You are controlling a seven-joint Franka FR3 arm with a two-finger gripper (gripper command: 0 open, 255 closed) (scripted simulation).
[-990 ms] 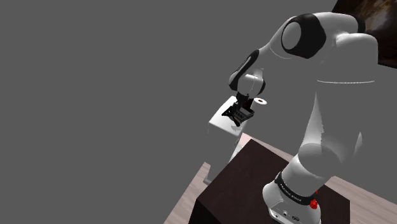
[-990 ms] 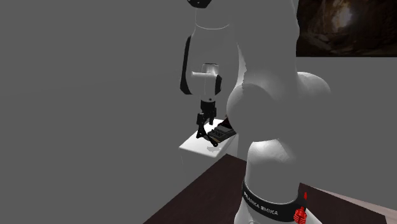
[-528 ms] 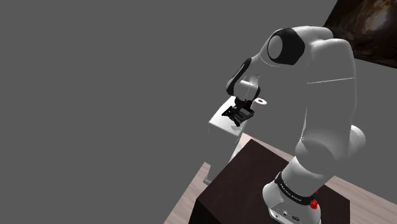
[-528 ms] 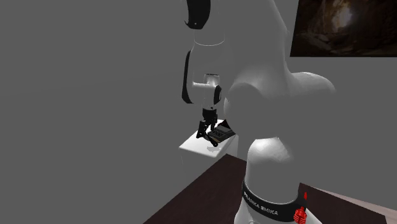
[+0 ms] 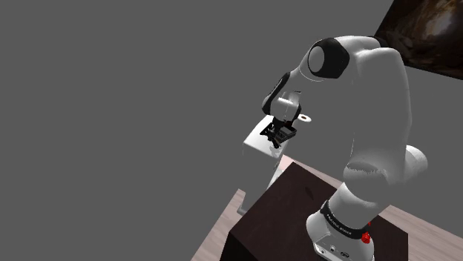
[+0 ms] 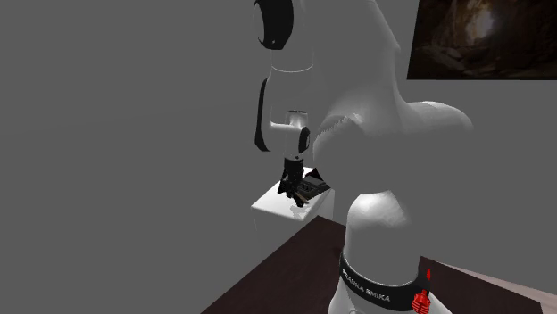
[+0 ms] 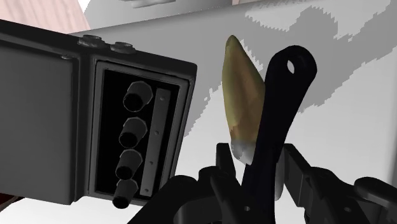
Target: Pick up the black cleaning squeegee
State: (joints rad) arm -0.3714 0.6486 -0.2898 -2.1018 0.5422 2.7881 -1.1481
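The gripper, fingers apart, straddles the black squeegee lying on the white counter — closing might catch the tan wedge just beside it — skewing the grasp.

Black box, tan pointed object, white table.

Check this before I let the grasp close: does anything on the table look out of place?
Nothing looks spilled or broken. One oddity: a tan pointed piece sits close beside the squeegee handle, its grey tip lying between the fingers of the open gripper, so it might get pinched along with the handle.
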